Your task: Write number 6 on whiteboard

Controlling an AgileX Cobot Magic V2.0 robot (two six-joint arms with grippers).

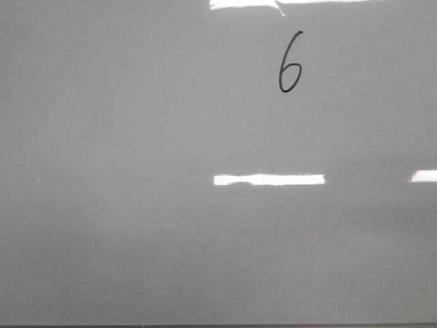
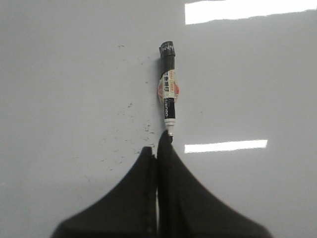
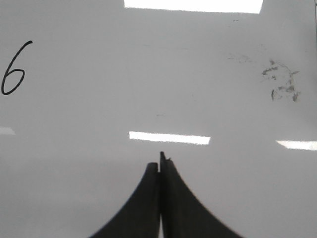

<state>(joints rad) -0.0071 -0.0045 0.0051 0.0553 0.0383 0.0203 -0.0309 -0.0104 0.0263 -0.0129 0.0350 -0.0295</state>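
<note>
The whiteboard, a glossy pale grey surface crossed by white rectangular glare patches, fills the front view; a thin dark edge runs along its near border. The number 6, a thin black hand-drawn digit with a curved stem and closed oval loop, sits toward 1 o'clock on the board in that view, small against the surface. No arm appears in the front view.

In the left wrist view, the left pincer has its jaws pressed together, and a marker lies on the board at 12 o'clock from the tips, its white nib end at or just beside them; whether the tips grip it cannot be told. Faint dark specks mark the board beside it.

In the right wrist view, the right pincer is closed and holds nothing. The digit lies well apart from it, toward 10 o'clock. Grey smudges show toward 2 o'clock.
</note>
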